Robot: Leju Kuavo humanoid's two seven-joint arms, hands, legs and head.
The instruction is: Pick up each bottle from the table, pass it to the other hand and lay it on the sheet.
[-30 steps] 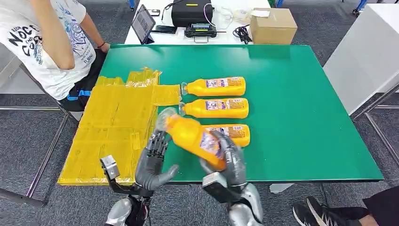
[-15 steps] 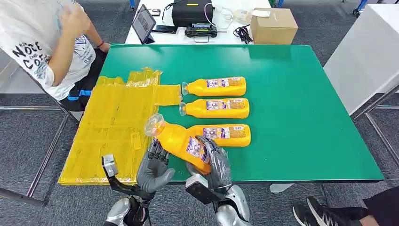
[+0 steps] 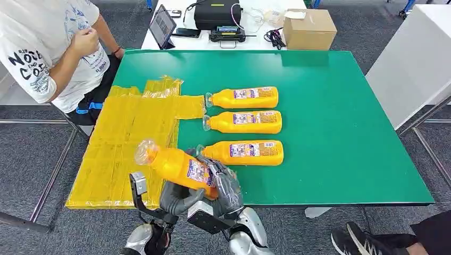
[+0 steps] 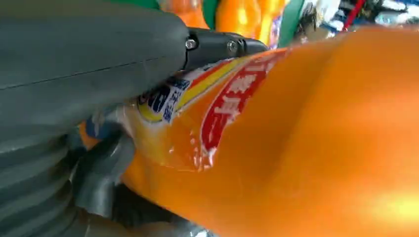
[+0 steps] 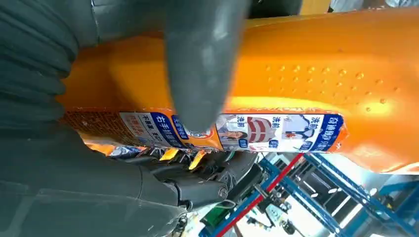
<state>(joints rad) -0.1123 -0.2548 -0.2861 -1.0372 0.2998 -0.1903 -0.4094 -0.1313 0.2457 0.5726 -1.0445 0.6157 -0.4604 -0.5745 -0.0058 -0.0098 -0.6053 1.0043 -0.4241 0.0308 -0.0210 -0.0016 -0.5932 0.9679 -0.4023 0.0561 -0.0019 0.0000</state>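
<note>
The right hand (image 3: 226, 186) grips an orange bottle (image 3: 178, 166) by its base, tilted, cap out past the left hand (image 3: 178, 199) cupped beneath it, over the yellow sheet (image 3: 127, 138). Three bottles (image 3: 244, 122) lie on the green table (image 3: 340, 122) just beyond the hands.

Three bottles lie on their sides in a row on the tabletop (image 3: 340, 106), near its middle: one bottle (image 3: 242, 98) toward the far edge, a second bottle (image 3: 243, 121) just in front of it, a third bottle (image 3: 242, 152) nearest the front edge. Their caps point to the left edge. The sheet (image 3: 127, 138) covers the tabletop's left part and overhangs its left edge. A fourth bottle (image 3: 178, 166) is held above the front edge, over the sheet's right border, by the right robot hand (image 3: 223, 183), with the left robot hand (image 3: 175, 196) beneath it. A person (image 3: 53, 48) sits beyond the far left corner.
</note>
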